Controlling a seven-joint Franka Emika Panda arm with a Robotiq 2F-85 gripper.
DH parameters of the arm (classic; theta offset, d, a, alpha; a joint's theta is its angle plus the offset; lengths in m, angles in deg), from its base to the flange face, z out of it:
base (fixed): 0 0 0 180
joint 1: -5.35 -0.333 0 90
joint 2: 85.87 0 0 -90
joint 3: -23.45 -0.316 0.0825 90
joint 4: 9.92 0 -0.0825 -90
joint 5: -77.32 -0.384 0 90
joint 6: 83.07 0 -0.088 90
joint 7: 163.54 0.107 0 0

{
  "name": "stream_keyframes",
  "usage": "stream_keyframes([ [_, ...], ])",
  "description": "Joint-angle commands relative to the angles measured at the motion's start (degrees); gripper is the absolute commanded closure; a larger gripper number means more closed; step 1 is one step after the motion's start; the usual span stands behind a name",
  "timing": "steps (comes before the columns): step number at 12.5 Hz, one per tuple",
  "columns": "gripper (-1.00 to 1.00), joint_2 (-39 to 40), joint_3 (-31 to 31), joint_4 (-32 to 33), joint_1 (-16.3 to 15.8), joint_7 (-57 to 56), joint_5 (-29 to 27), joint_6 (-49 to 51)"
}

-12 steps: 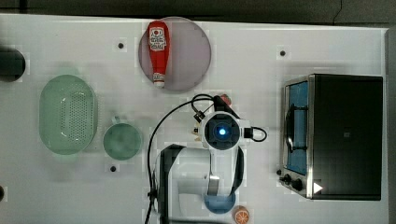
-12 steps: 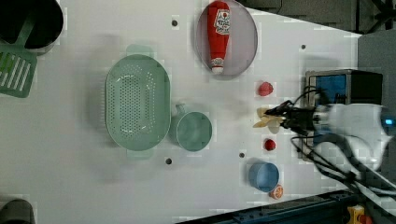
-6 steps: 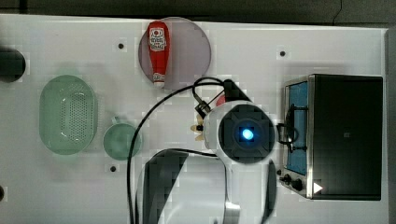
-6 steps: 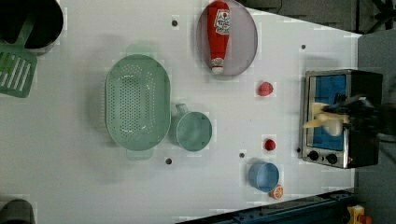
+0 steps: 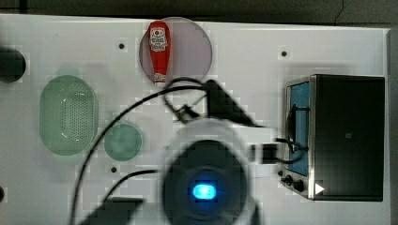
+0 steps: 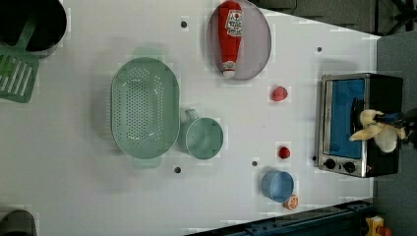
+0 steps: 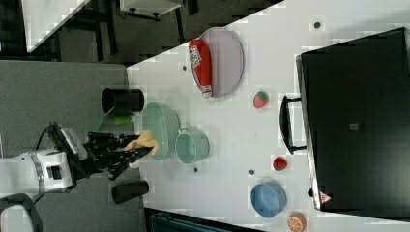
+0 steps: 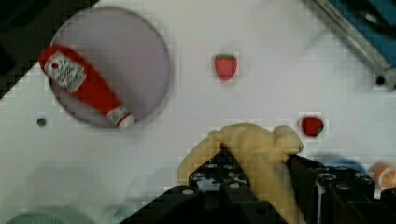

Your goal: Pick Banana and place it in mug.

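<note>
The top view looks straight down on the counter (image 5: pixel 291 37) from overhead, with the arm's wrist housing close under the lens. The left view also looks steeply down, from farther off, covering the whole counter (image 6: pixel 74 196). The right view looks down obliquely from one end, taking in floor beside the counter (image 7: pixel 270 72). The wrist view rides close behind the pincer (image 8: pixel 254 161), facing down at the counter (image 8: pixel 261 37). All four share the grey plate (image 5: pixel 187 51) (image 6: pixel 255 44) (image 7: pixel 227 58) (image 8: pixel 121 51) carrying the ketchup bottle (image 5: pixel 158 49) (image 6: pixel 230 37) (image 7: pixel 200 65) (image 8: pixel 81 84).
</note>
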Motion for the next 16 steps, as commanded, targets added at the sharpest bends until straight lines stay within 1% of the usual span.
stream_keyframes([
  [1, 0.32, 4.31, -8.35, 1.11, -3.92, 13.18, -1.41, 1.49],
  [5, 0.32, 6.38, -16.71, 1.71, -4.42, 20.8, -7.73, 0.8],
  [7, 0.32, 8.19, -19.62, 3.14, -4.45, 26.37, -8.77, -2.07],
  [9, 0.32, 10.61, -21.95, 6.1, -4.46, 30.3, -8.76, -8.65],
  [12, 0.32, 15.3, -23.46, 11.16, -4.46, 35.35, -8.66, -19.78],
  [15, 0.32, 21.74, -23.21, 12.99, -4.41, 35.54, -8.17, -27.5],
  [16, 0.32, 23.86, -22.98, 13.09, -4.41, 35.55, -7.19, -29.49],
])
